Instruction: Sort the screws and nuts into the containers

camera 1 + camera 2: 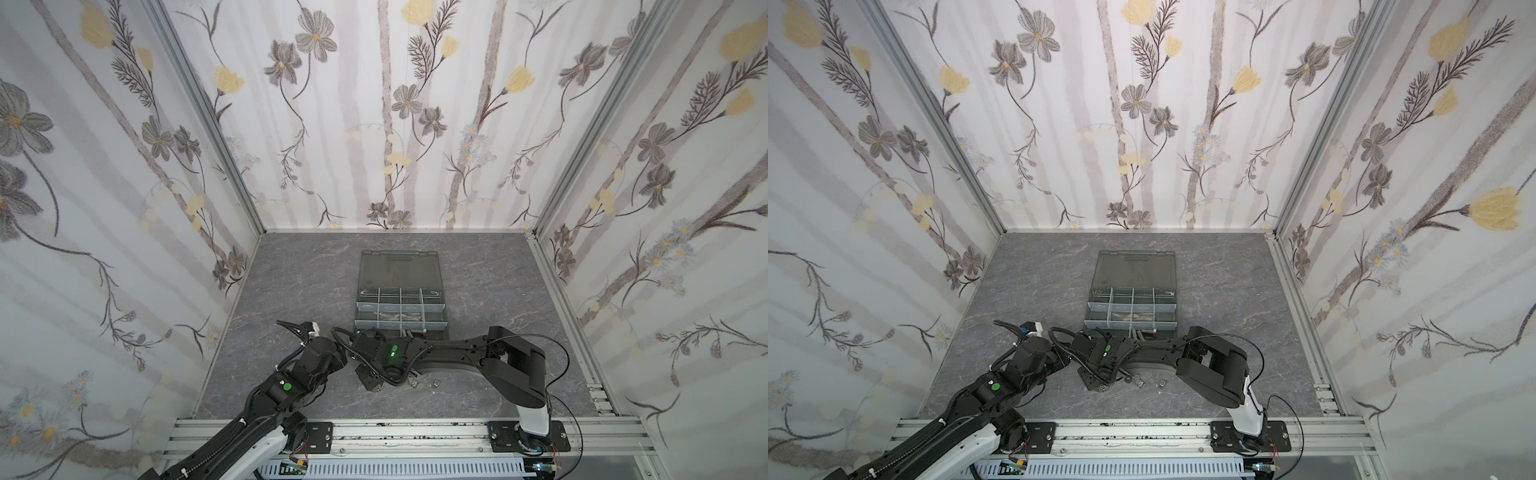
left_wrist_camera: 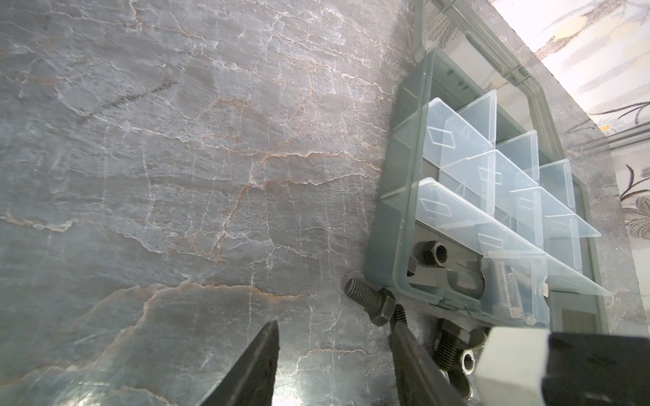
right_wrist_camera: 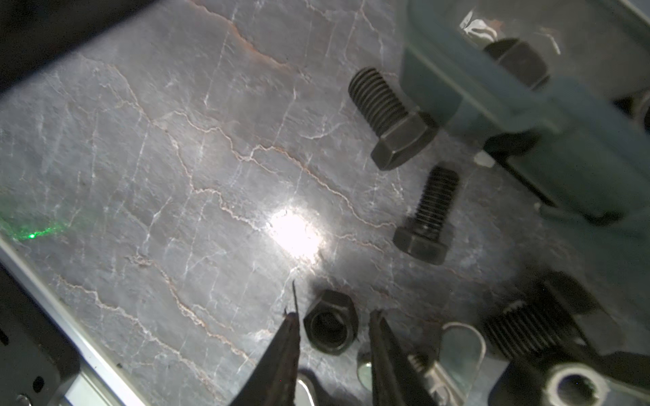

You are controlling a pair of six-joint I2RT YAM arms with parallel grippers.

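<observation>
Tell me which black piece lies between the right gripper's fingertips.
The black hex nut, flat with its hole up; the two black screws lie farther off beside the box.

The screws (image 3: 387, 112) are matte black metal, the dividers (image 2: 467, 140) translucent plastic.

One box (image 1: 399, 270). On the table in the right wrist view, three black screws: first screw (image 3: 390, 119) and second screw (image 3: 427, 218) upper right, third screw (image 3: 520, 330) lower right. One black nut (image 3: 330, 321) lower centre. Silver pieces (image 3: 431, 374) along the lower edge too blurred to count.
</observation>
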